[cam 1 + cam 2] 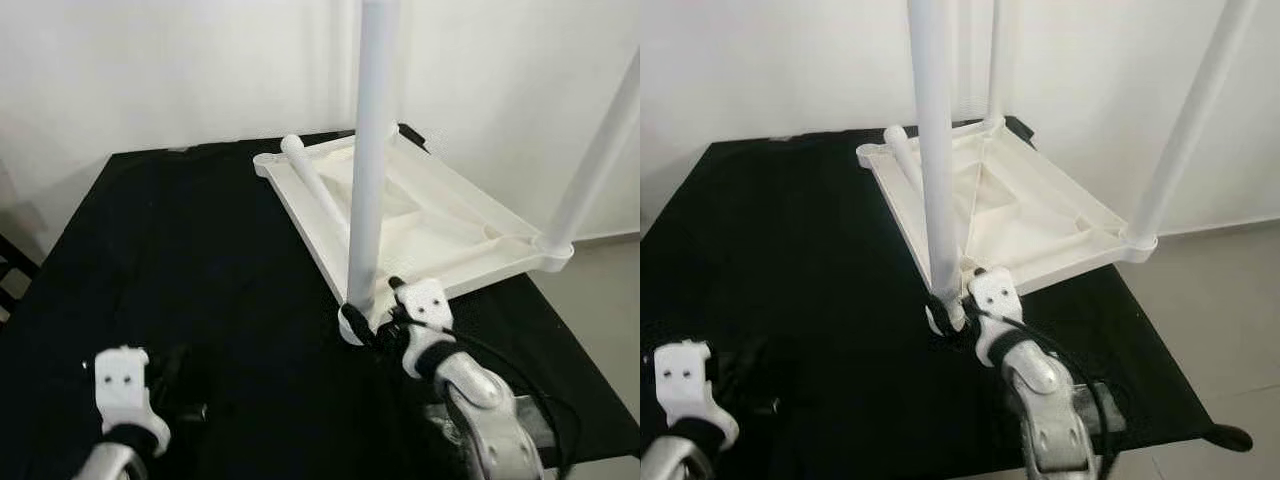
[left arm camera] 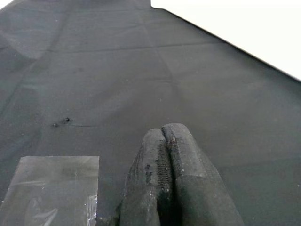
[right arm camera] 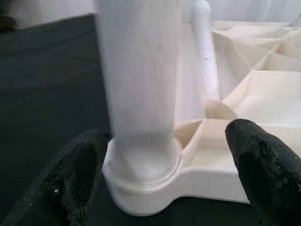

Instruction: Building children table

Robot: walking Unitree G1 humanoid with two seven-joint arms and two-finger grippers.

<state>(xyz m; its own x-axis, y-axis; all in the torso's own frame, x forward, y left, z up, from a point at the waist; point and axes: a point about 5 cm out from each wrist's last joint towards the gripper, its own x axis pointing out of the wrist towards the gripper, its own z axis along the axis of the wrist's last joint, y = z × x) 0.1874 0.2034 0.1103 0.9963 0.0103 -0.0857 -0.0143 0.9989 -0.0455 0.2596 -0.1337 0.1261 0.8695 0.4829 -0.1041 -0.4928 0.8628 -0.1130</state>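
A white children's table top (image 1: 490, 275) lies upside down on the black cloth (image 1: 200, 250). Three white legs stand upright in its corner sockets: the near leg (image 1: 370, 150), the right leg (image 1: 600, 150) and a far leg (image 1: 996, 60). A further leg (image 1: 315, 185) lies loose across the top, near the left corner. My right gripper (image 1: 372, 318) is open, with one finger (image 3: 75, 174) against the near leg's socket (image 3: 141, 179) and the other finger (image 3: 263, 160) apart from it. My left gripper (image 2: 162, 136) is shut and empty, low over the cloth at the front left.
A clear plastic bag (image 2: 51, 188) lies on the cloth beside my left gripper. The table's right edge drops to a grey floor (image 1: 610, 320). A white wall (image 1: 150, 70) stands close behind.
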